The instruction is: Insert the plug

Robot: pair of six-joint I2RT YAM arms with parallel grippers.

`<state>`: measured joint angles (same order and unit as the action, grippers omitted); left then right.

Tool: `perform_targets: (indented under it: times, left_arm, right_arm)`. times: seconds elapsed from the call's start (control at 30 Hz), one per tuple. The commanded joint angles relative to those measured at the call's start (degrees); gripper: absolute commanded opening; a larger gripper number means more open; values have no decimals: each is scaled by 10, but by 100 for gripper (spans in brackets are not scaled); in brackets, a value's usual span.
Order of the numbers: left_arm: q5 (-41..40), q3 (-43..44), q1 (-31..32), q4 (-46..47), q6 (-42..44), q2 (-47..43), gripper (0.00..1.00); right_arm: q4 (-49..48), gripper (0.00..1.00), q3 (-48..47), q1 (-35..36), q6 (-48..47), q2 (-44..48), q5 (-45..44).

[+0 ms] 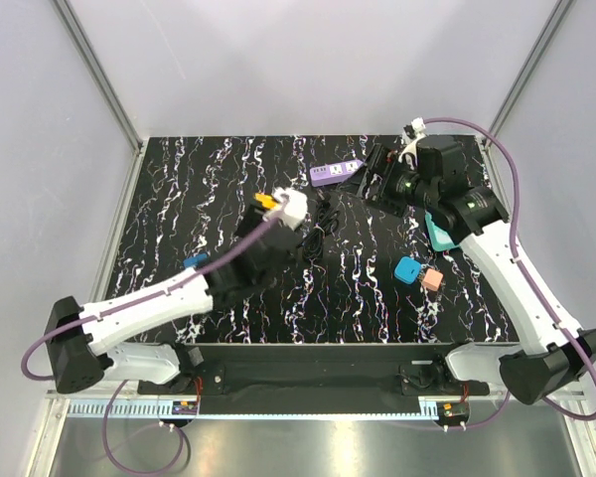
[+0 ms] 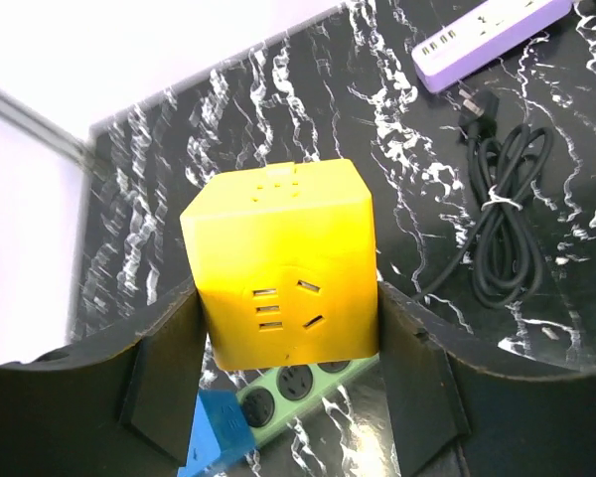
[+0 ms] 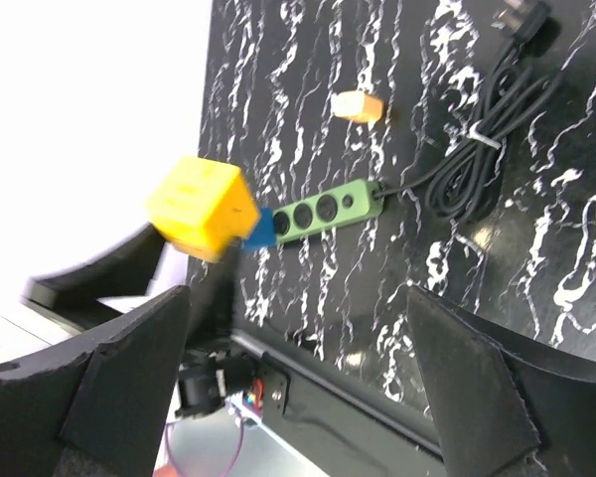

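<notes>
Your left fingers (image 2: pixel 164 383) pinch the yellow cube adapter (image 2: pixel 283 263) by its sides, holding it above the green power strip (image 2: pixel 296 383) on the surface (image 2: pixel 278 89). Your right fingers (image 3: pixel 129 378) stand spread wide, holding nothing, near the purple power strip (image 1: pixel 338 172).

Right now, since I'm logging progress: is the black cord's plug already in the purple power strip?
No: the plug lies on the table, apart from the purple power strip.

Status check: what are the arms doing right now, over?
Left gripper shut on yellow socket cube, over green power strip. Right gripper open, empty. Blue cube sits at the strip's end; black cable alongside.
</notes>
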<state>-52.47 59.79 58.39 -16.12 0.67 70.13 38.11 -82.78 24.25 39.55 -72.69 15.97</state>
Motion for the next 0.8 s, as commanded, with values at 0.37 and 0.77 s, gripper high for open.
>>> perform_targets:
  times: [0.37,0.77]
  left_arm:
    - [-185,-128,197,1115,933,196,0]
    - [-150,-54,233,1116,950,239,0]
  right_arm:
    - [3,100,5,-3,-38,73,120]
    - [-4,100,16,-3,-69,74,144]
